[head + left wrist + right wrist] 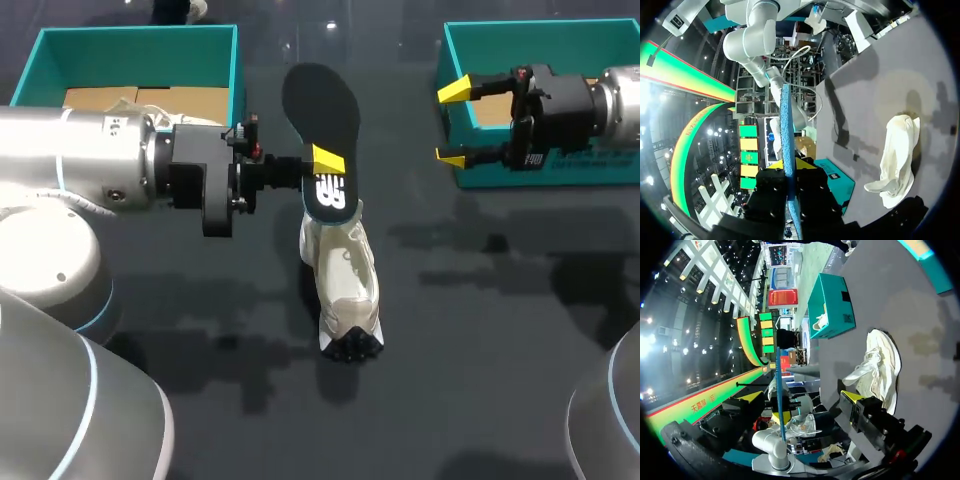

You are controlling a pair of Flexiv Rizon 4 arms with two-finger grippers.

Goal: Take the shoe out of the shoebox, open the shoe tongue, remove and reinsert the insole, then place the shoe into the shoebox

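— The left arm (80, 170) fills the near left. Its left gripper (325, 170) is pinched on one end of the insole (322, 115), which is held up at top centre.
— And the shoe (345, 290)?
— Loose on the table (480, 330), mid-frame, just below the insole. The right gripper (452, 122) gapes wide and empty by the shoebox (520, 170) at upper right.
— Then pushing in that floppy insole could buckle it, or shove the unheld shoe away.

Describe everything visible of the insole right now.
The insole is out of the white shoe: a thin, foot-shaped pad, black on its upper face with white print near the heel, blue seen edge-on in the wrist views. The left gripper is shut on it near the printed end, holding it in the air over the shoe.
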